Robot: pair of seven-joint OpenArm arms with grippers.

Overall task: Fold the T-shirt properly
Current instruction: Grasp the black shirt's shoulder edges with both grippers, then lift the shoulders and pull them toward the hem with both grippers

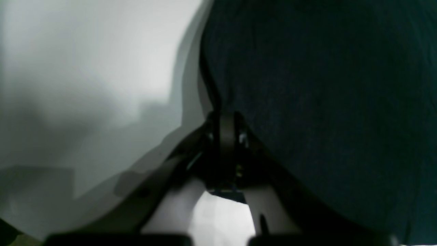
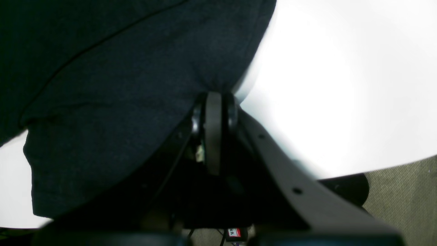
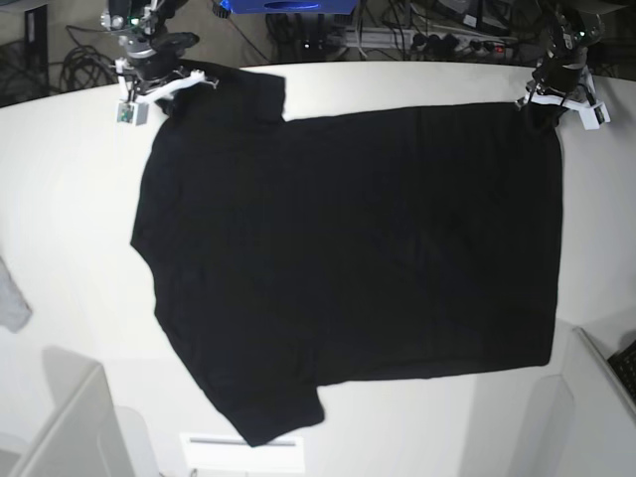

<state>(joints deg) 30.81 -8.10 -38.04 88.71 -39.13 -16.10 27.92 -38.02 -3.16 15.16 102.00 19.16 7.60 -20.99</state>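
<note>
The black T-shirt [image 3: 358, 258] is spread out with its far edge held up off the white table [image 3: 70, 179], plain side up, with the sleeves to the left and the hem to the right. My right gripper [image 3: 164, 91] is at the far left corner, shut on the cloth by the far sleeve. In the right wrist view the gripper [image 2: 213, 99] pinches the dark fabric [image 2: 119, 85]. My left gripper [image 3: 539, 99] is at the far right corner, shut on the hem corner. In the left wrist view the gripper [image 1: 225, 118] pinches the shirt's edge [image 1: 324, 102].
A small grey cloth scrap [image 3: 10, 298] lies at the table's left edge. White boxy pieces stand at the front left [image 3: 60, 427] and front right [image 3: 596, 397]. Cables and equipment [image 3: 417, 35] run behind the far edge.
</note>
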